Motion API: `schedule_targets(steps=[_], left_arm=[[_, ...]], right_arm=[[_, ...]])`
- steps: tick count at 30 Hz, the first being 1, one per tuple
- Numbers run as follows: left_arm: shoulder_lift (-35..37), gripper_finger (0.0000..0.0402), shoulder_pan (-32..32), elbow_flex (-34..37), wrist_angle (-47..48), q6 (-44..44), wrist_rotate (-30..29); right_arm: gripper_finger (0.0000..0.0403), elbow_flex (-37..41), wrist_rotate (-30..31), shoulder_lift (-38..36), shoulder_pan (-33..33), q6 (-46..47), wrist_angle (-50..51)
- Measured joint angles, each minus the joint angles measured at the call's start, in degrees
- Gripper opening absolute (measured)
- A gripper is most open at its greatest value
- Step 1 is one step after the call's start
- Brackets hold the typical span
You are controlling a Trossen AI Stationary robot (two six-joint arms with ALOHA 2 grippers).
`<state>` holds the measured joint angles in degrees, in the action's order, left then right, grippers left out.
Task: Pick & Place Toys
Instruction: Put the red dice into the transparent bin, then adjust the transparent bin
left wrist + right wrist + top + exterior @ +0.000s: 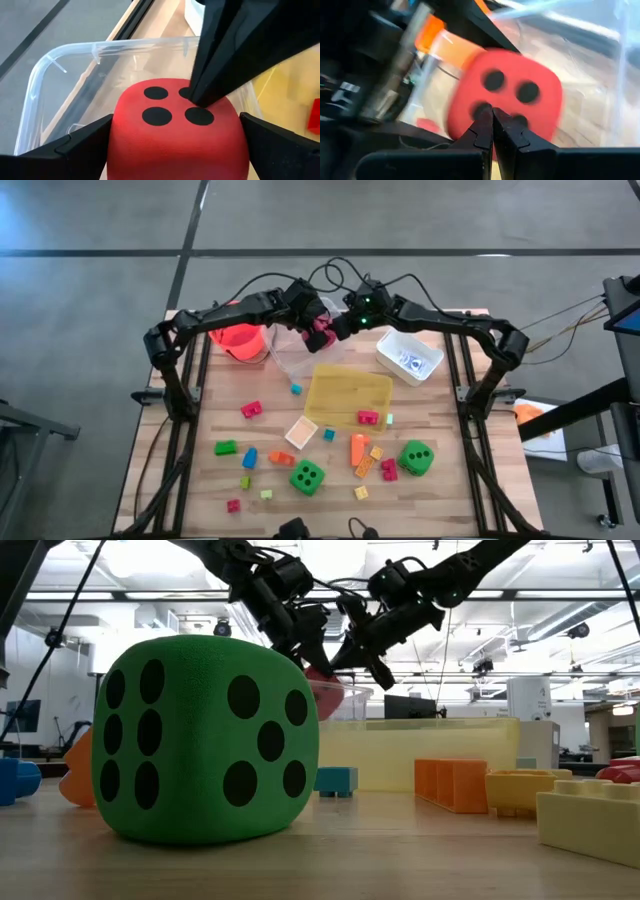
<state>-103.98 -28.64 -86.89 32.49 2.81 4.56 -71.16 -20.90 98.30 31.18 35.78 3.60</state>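
A pink-red dotted die sits between the two fingers of my left gripper, over the clear tray at the table's far middle. In the high view the die shows between both arms. My right gripper is shut, with its tips against the die's dotted face. Two green dice and several small bright blocks lie on the near half of the table. One green die looms large left of the middle in the low view. My left gripper holds the die by two opposite sides, one finger on each. It comes slanting down from the table's left. The die's dotted face is turned up toward the wrist camera; its underside is hidden. My right gripper touches the die's dotted face with its shut fingertips. It comes slanting down from the table's right, opposite my left gripper. The tips rest among the black dots.
An orange bucket stands left of the clear tray. A yellow tray lies at the middle with a red block in it, and a white tray at the far right. Bare wood shows along the table's left and right sides.
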Motion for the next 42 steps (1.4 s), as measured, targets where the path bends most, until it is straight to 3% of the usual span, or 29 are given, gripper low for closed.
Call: schedule_targets(steps=[9, 22, 28, 42], left_arm=[[0.0, 0.0400, 0.0, 0.0, -0.2, 0.2, 0.2], [0.5, 0.0400, 0.0, -0.2, 0.8, 0.0, 0.1], [3.0, 0.0400, 0.0, -0.2, 4.4, -1.6, 0.0], [14.4, 0.0400, 6.8, 0.1, 28.7, -12.5, 1.5]], right_arm=[[0.0008, -3.0, -5.9, 4.1, -0.9, 0.5, -0.9], [0.0008, -3.7, -6.4, 4.1, -0.8, 0.3, -0.6], [0.0008, -3.7, -6.5, 1.2, -0.6, -2.2, 4.4], [0.0008, -3.7, -6.0, -8.8, -2.5, -12.2, 26.7]])
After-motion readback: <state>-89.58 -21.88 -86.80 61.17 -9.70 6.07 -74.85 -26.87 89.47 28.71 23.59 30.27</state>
